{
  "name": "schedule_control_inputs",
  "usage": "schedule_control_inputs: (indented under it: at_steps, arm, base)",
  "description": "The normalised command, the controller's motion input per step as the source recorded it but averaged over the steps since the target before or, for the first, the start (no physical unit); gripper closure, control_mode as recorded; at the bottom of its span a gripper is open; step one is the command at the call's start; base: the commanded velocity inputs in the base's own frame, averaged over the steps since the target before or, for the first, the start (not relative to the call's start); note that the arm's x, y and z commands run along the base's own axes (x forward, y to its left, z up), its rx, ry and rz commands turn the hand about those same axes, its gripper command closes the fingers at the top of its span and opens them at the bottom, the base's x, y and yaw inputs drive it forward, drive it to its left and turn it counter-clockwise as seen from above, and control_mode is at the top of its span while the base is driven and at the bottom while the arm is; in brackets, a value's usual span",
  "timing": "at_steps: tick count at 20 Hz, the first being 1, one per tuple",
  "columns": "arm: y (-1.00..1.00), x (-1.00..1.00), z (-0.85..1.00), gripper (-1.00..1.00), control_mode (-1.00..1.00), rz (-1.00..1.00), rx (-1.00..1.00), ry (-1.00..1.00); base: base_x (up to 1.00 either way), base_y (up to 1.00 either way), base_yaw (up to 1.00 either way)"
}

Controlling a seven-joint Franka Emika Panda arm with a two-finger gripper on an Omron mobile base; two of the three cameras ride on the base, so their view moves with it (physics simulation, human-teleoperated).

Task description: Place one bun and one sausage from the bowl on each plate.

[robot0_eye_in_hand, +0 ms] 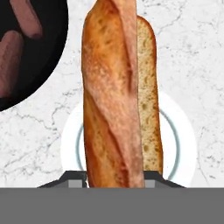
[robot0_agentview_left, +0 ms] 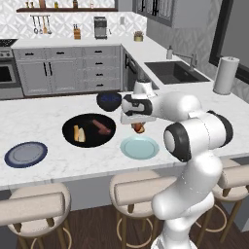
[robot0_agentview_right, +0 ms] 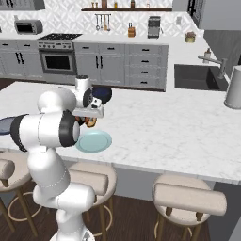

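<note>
While the claw (robot0_agentview_left: pixel 138 127) pinches a bun (robot0_eye_in_hand: pixel 116 96) above the pale teal plate (robot0_agentview_left: pixel 139 147) on the worktop (robot0_agentview_left: pixel 44 121), the black bowl (robot0_agentview_left: pixel 89 130) beside it holds another bun (robot0_agentview_left: pixel 79 133) and sausages (robot0_agentview_left: pixel 101 126).

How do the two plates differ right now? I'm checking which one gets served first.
The pale teal plate lies right under the end effector, which holds a bun above it; the navy plate sits far off, beyond the black bowl. The navy one has a greyish centre. Both are flat, round and bare.
</note>
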Motion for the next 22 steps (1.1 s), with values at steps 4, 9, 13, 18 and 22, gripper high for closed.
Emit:
schedule_control_inputs:
  at_steps: [4,9,13,18,22]
  arm:
    - [-0.43,-0.06,-0.16,1.0,-1.0,0.0,0.0,0.07]
    - [-0.2,-0.19,-0.31,1.0,-1.0,0.0,0.0,0.08]
    - [-0.09,0.0,-0.26,1.0,-1.0,0.0,0.0,0.0]
    - [-0.04,0.0,-0.29,1.0,-1.0,0.0,0.0,0.0]
    - [-0.01,-0.04,-0.33,1.0,-1.0,0.0,0.0,0.0]
  base:
    - [0.0,0.0,0.0]
    - [0.0,0.0,0.0]
    - [0.0,0.0,0.0]
    - [0.0,0.0,0.0]
    - [0.0,0.0,0.0]
